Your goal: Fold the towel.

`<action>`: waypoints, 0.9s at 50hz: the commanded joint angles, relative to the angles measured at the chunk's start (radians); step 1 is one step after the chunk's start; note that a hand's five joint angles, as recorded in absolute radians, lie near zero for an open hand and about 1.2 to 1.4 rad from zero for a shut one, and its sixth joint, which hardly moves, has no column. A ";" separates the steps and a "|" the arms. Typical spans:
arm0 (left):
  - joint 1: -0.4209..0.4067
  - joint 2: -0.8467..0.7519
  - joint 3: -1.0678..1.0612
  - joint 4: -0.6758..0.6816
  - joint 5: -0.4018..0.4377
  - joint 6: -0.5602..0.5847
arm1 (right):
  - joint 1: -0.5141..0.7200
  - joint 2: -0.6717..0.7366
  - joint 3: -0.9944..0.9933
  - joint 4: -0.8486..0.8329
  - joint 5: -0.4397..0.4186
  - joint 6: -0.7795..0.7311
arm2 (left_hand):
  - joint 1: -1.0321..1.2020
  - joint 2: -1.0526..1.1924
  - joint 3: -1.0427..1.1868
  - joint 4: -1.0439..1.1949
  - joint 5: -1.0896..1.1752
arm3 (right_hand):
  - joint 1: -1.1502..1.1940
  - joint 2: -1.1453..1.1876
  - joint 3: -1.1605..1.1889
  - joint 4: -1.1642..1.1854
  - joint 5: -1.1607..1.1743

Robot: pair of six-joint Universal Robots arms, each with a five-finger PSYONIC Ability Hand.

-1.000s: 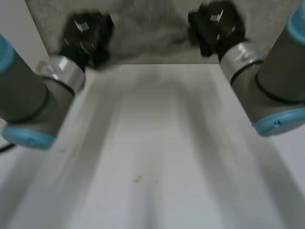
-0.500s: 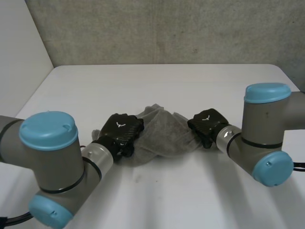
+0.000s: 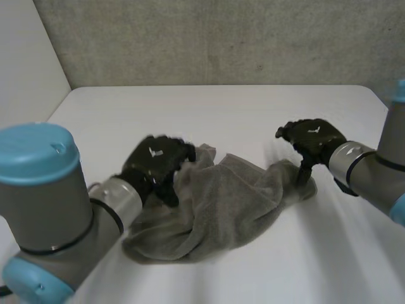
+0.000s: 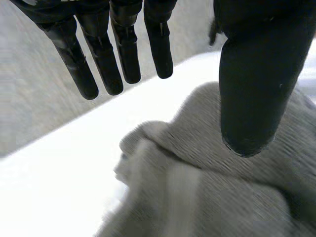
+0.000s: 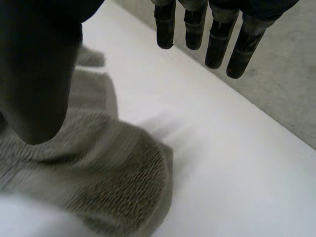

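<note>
A grey towel (image 3: 218,206) lies crumpled on the white table (image 3: 221,114), stretched between my two hands. My left hand (image 3: 157,166) hovers at the towel's left end with straight fingers (image 4: 104,59) and its thumb (image 4: 256,84) spread wide over the cloth (image 4: 207,192), holding nothing. At the towel's right end my right hand (image 3: 311,140) is also open. Its fingers (image 5: 217,42) point out over bare table, and its thumb (image 5: 39,74) stands just above a rounded fold of the towel (image 5: 103,173).
A grey wall (image 3: 221,38) rises behind the table's far edge. A lighter side wall (image 3: 25,69) stands at the left. Bare table lies beyond the towel and in front of it.
Both hands came down from high up with the towel bunched between them, then opened and let it go. They have moved apart, and the towel now lies wider on the table.
</note>
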 commanded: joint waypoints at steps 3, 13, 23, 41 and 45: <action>0.027 -0.055 0.160 -0.002 0.002 -0.001 | -0.034 0.041 -0.060 0.006 -0.055 0.094 | 0.073 0.078 0.076 0.076 0.082 | -0.061 -0.073 -0.067 -0.086 -0.061; 0.042 -0.216 0.284 -0.064 0.002 0.001 | -0.054 0.108 -0.100 0.055 -0.055 0.074 | 0.073 0.078 0.076 0.076 0.082 | -0.045 -0.056 -0.050 -0.070 -0.045; 0.099 -0.269 0.288 -0.082 0.040 0.001 | -0.055 0.158 -0.105 0.051 -0.055 -0.060 | 0.085 0.089 0.088 0.088 0.093 | 0.011 -0.001 0.005 -0.014 0.011; 0.106 -0.419 0.419 -0.081 0.281 -0.001 | -0.055 0.190 -0.089 0.049 -0.049 -0.089 | 0.159 0.163 0.161 0.161 0.167 | 0.019 0.008 0.014 -0.005 0.020; 0.106 -0.497 0.500 -0.093 0.213 0.004 | -0.055 0.188 -0.080 0.049 -0.049 -0.090 | 0.194 0.198 0.196 0.197 0.202 | 0.025 0.014 0.020 0.001 0.026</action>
